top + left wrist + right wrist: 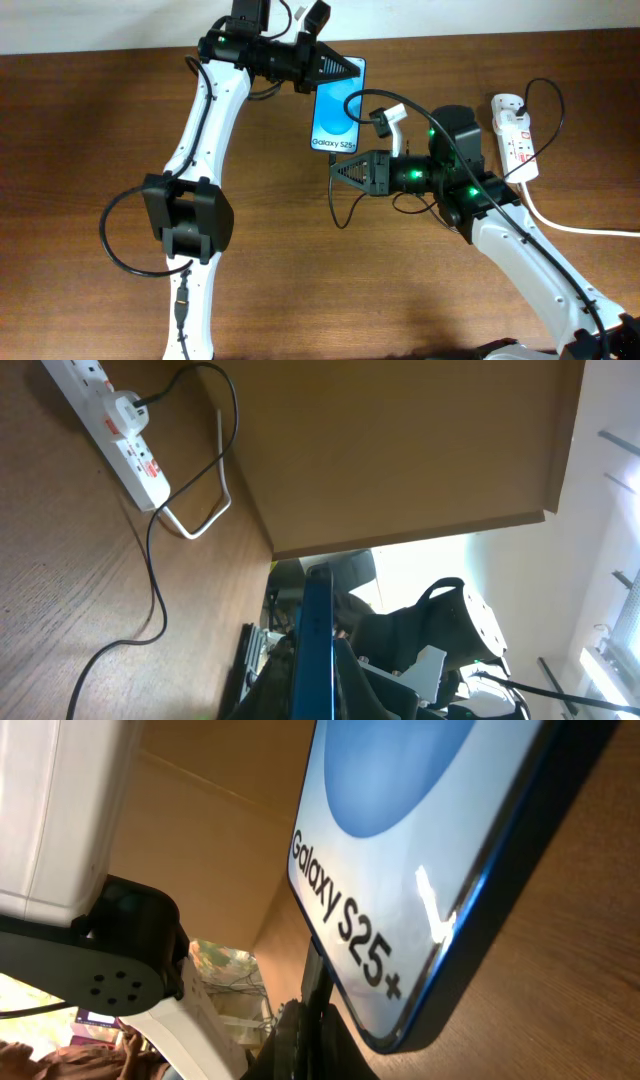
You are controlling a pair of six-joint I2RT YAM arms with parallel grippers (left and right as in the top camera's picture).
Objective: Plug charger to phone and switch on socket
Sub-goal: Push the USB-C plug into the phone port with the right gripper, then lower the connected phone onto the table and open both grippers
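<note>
Because the phone (336,108) is pinched at its top end by the left gripper (345,68) alone, and seems to be lifted off the table (80,130), a push from below could swing it or slide it out of that grip. The right gripper (338,170) sits just under the phone's bottom edge with its fingers drawn narrow. The charger (334,205) runs out from its tip, so I judge it holds the plug end, though the plug itself is hidden. If the tip comes in off-line or tilted, it would likely scrape the frame and miss the port, and a hard push could bend it. The thin cable loops over the table and passes close by the right arm, so it could snag or tug when the arm moves. The socket (513,130) lies well apart at the right, near the table's far edge, and a pull on the cable could drag it.

The screen reads "Galaxy S25+" in dark letters on pale blue. The socket's red marks are too small to read.
</note>
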